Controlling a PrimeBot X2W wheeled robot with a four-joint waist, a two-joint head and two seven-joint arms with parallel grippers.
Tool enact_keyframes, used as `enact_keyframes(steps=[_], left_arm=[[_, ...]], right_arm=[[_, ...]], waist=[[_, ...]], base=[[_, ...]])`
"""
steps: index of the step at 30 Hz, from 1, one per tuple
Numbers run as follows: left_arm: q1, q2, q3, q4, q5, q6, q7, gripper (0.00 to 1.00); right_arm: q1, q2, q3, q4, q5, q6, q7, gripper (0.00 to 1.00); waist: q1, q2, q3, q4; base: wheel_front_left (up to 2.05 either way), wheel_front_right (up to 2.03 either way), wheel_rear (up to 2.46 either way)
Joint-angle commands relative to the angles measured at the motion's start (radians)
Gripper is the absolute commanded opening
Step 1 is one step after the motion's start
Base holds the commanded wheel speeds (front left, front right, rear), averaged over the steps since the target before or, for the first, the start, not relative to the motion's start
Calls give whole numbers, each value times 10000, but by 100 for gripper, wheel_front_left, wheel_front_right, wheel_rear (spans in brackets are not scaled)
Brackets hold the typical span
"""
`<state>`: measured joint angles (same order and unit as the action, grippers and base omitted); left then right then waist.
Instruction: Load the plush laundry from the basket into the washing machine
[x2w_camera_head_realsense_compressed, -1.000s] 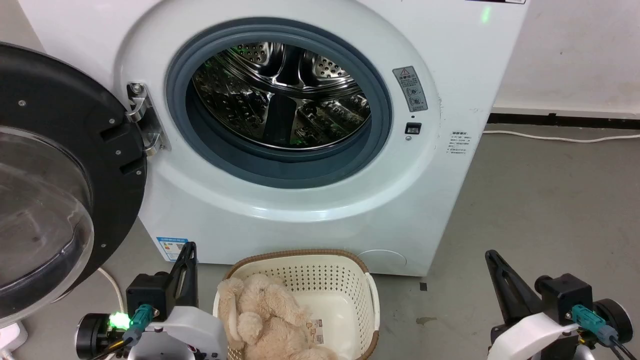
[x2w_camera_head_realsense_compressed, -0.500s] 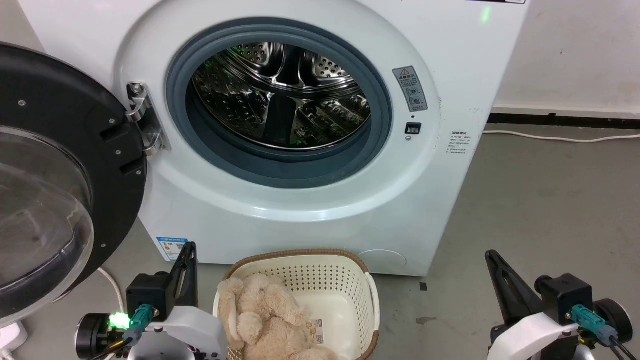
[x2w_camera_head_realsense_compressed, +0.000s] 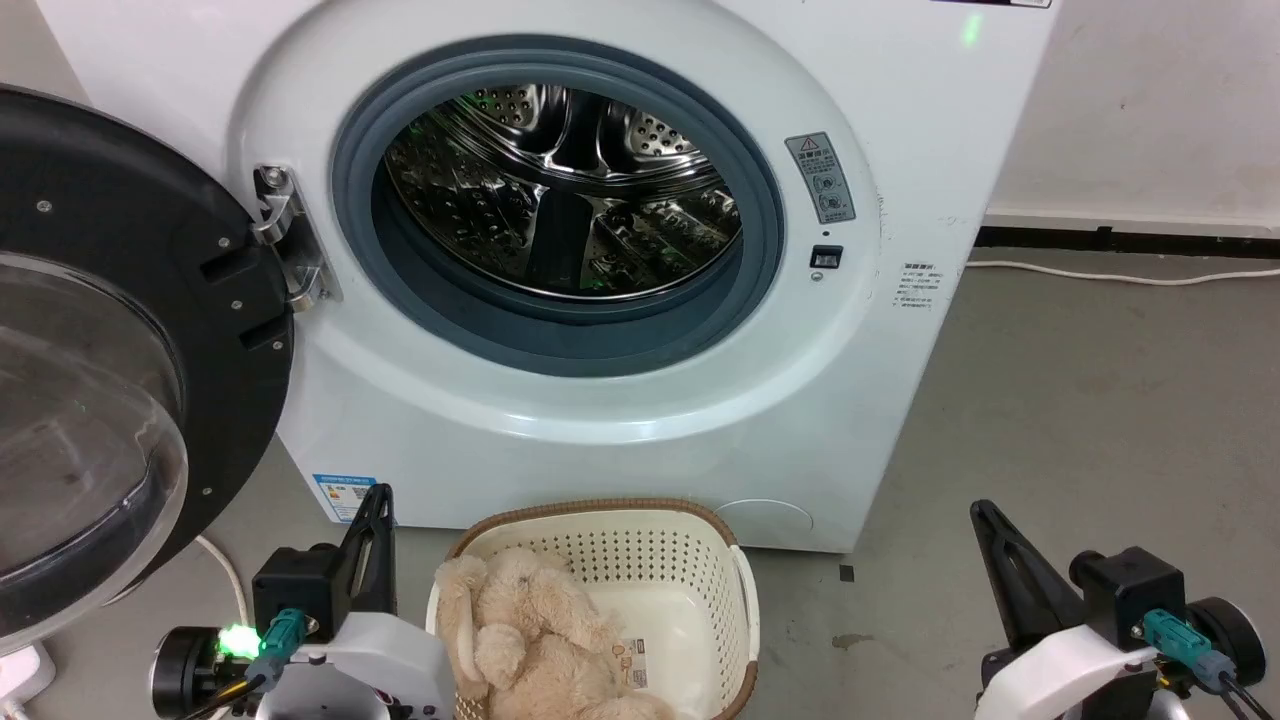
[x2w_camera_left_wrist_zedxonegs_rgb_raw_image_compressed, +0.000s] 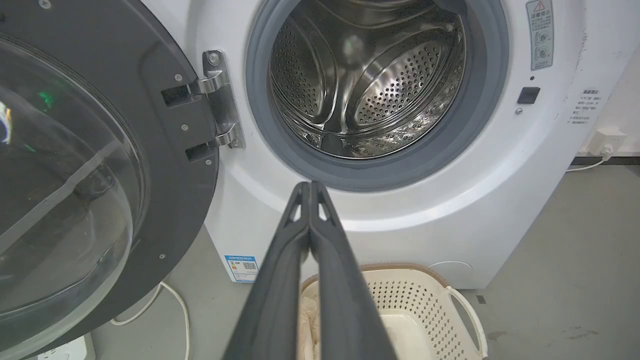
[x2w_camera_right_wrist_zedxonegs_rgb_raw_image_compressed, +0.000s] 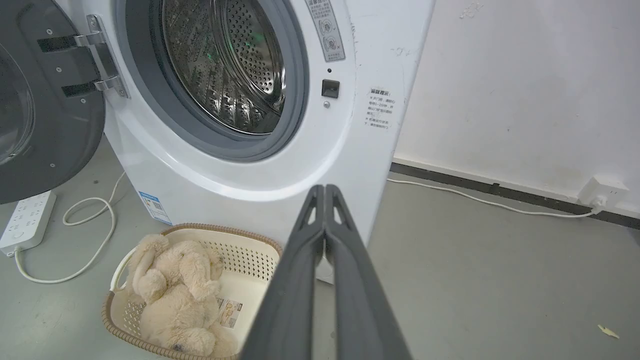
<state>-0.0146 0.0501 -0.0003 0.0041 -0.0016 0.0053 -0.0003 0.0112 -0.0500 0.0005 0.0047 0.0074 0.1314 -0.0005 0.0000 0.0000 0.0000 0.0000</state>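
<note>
Head view: washing machine (x2w_camera_head_realsense_compressed: 640, 440) with its door (x2w_camera_head_realsense_compressed: 130, 300) swung open to the left, steel drum (x2w_camera_head_realsense_compressed: 560, 190) in sight; basket (x2w_camera_head_realsense_compressed: 600, 508) on the floor (x2w_camera_head_realsense_compressed: 1080, 400) just in front of the washer's base; plush laundry (x2w_camera_head_realsense_compressed: 540, 640) lies in the basket's left end, against its left wall; left gripper (x2w_camera_head_realsense_compressed: 377, 495) just beside the basket's left edge, right gripper (x2w_camera_head_realsense_compressed: 982, 512) well apart on the right. Left wrist view: jaws pressed together, tips over the grey door seal (x2w_camera_left_wrist_zedxonegs_rgb_raw_image_compressed: 380, 172); basket below them. Right wrist view: jaws pressed together; plush in the basket's left half, paper label (x2w_camera_right_wrist_zedxonegs_rgb_raw_image_compressed: 229, 311) on the bottom beside it; power strip (x2w_camera_right_wrist_zedxonegs_rgb_raw_image_compressed: 25, 220) on the floor by the door.
</note>
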Motion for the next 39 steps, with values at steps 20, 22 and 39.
enact_keyframes(steps=[20,22,39], left_arm=[[54,0,-196,105,-415,77,-222,100],[55,0,-232,136,-494,91,-264,100],[-539,54,-603,970,-1255,153,-249,100]], right_arm=[[116,0,4,78,400,1,-222,100],[128,0,0,90,470,1,-264,100],[-2,-1,-24,63,1063,0,-618,100]], waist=[[0,0,17,-3],[0,0,33,-6],[0,0,625,-167]], base=[[0,0,0],[0,0,0],[0,0,0]])
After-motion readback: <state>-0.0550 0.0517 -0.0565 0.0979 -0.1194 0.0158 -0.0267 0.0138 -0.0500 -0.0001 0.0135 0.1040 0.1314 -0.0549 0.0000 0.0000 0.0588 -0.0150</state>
